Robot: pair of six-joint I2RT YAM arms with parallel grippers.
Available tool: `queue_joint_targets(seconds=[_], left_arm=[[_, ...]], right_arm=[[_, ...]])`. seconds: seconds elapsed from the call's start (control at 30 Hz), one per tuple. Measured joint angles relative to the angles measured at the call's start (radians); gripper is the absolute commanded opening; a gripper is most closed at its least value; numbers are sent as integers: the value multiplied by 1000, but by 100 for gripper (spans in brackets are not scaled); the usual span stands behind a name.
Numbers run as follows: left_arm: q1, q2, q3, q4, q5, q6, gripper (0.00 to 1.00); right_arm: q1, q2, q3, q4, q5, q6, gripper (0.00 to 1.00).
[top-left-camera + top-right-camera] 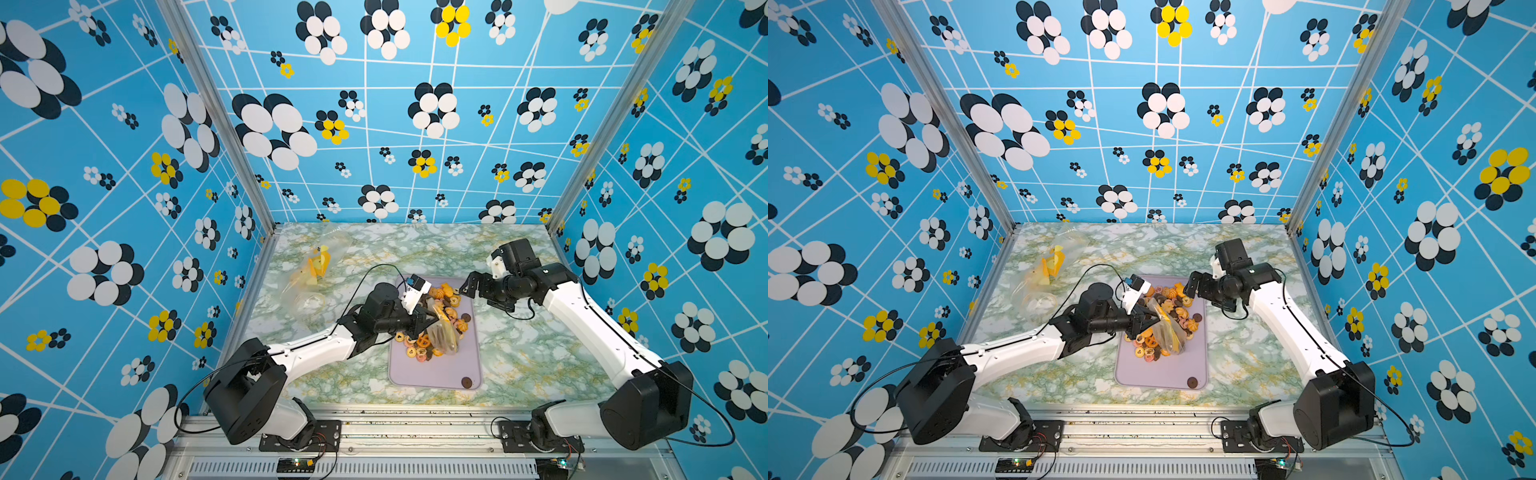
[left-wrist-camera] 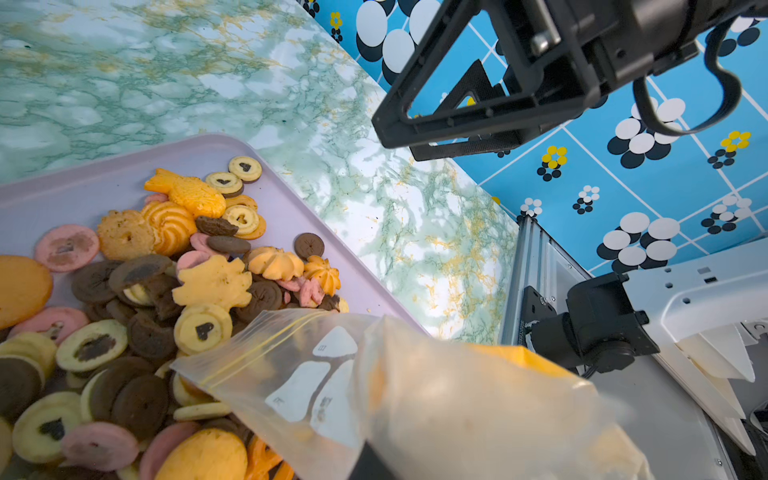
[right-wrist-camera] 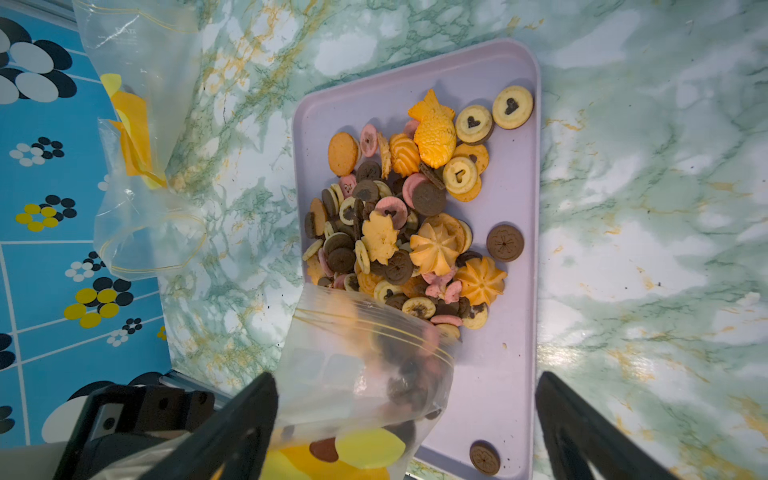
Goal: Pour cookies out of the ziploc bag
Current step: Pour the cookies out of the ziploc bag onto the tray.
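The left gripper [image 1: 426,322] pinches the ziploc bag [image 1: 444,336] by its closed end, with the mouth tipped down over the tray [image 1: 436,374]. The right gripper [image 1: 468,286] hangs spread and empty above the tray's far end. In both top views most cookies [image 1: 449,301] lie heaped on the tray, and a lone brown cookie [image 1: 466,381] sits by its near corner. In the left wrist view the bag's mouth rests on the heap, close to the tray's rim, with bare counter [image 2: 374,208] beyond. The right wrist view shows what look like a few dark and pink cookies inside the bag [image 3: 374,365], so the pour seems nearly done. Two spare bags [image 3: 145,166] lie well apart from the tray, by the wall.
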State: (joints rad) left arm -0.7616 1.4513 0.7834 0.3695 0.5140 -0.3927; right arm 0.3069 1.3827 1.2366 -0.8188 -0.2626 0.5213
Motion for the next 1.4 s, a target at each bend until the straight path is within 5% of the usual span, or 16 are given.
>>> queue_joint_targets(seconds=[1.4], left_arm=[[19, -28, 95, -62, 85, -34, 0]], right_arm=[[-19, 0, -49, 4, -5, -12, 99]])
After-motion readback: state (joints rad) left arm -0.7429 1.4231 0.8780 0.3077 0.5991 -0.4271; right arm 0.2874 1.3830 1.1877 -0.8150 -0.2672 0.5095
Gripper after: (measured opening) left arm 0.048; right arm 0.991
